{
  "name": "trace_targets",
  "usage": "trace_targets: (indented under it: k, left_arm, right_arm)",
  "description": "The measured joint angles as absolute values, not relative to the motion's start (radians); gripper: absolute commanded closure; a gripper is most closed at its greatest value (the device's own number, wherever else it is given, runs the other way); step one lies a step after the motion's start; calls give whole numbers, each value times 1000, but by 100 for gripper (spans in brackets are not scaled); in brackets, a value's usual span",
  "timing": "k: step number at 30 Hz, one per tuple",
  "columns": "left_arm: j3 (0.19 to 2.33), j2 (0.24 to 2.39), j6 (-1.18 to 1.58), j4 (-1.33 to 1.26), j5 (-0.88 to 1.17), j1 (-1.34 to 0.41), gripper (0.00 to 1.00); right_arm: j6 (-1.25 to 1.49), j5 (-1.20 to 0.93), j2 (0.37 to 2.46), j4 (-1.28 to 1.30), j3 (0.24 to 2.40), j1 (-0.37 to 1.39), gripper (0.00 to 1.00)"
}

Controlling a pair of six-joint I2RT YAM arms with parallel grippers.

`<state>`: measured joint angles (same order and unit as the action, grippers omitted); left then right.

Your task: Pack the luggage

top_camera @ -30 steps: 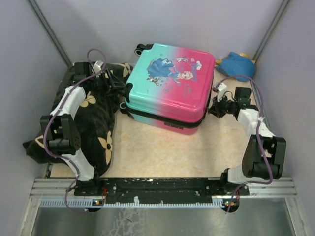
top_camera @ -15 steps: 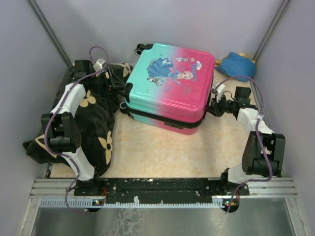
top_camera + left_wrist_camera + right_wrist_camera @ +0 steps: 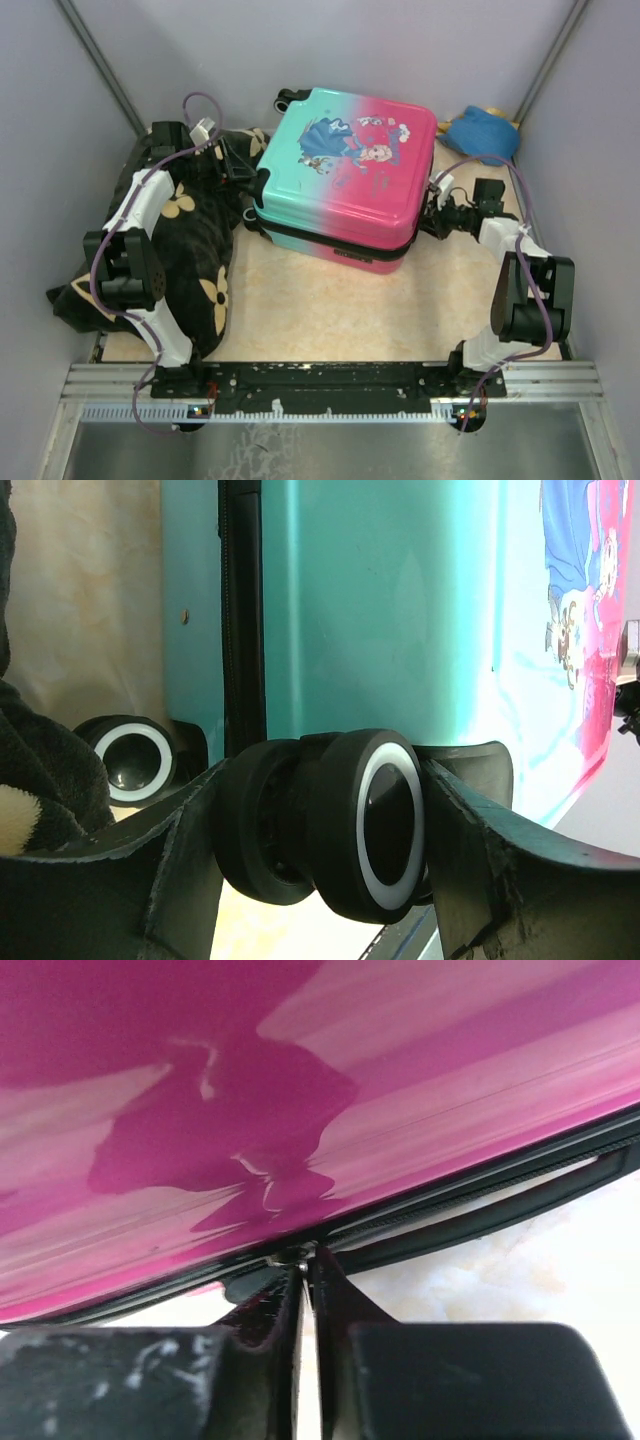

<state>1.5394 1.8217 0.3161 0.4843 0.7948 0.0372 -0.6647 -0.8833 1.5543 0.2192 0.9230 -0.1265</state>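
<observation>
1. Lying flat in the middle of the table (image 3: 320, 300), the luggage (image 3: 345, 175) is showing its princess print upward, with both shells closed together.
2. The left gripper (image 3: 322, 780) is clamping a caster wheel (image 3: 365, 825) at the teal corner, bracing the case, I'd guess.
3. The right gripper (image 3: 308, 1260) is sitting at the zip seam (image 3: 480, 1195) on the pink side, its fingers almost together. I cannot tell whether they are pinching a zip pull.
4. A black flowered blanket (image 3: 195, 250) is lying outside, just beside the case, and a blue bundle (image 3: 482, 132) is sitting in the far right corner.
5. Closing is looking nearly done, with zipping perhaps remaining. Whatever is packed inside is hidden.
</observation>
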Motion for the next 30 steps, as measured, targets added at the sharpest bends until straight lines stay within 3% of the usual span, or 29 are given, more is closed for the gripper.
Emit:
trace_targets:
  k: [10, 16, 21, 30]
  left_arm:
    - [1575, 1840, 255, 512, 797, 35, 100]
    - [1624, 1869, 202, 548, 809, 35, 100]
    - [1688, 1916, 162, 564, 819, 32, 100]
    - [1837, 2027, 46, 510, 821, -10, 100]
  right_arm:
    - [-582, -834, 1567, 134, 926, -174, 100]
    - [-482, -811, 1720, 70, 1078, -189, 100]
    - [-510, -812, 1723, 111, 1099, -189, 100]
    - [-680, -764, 1391, 298, 862, -142, 100]
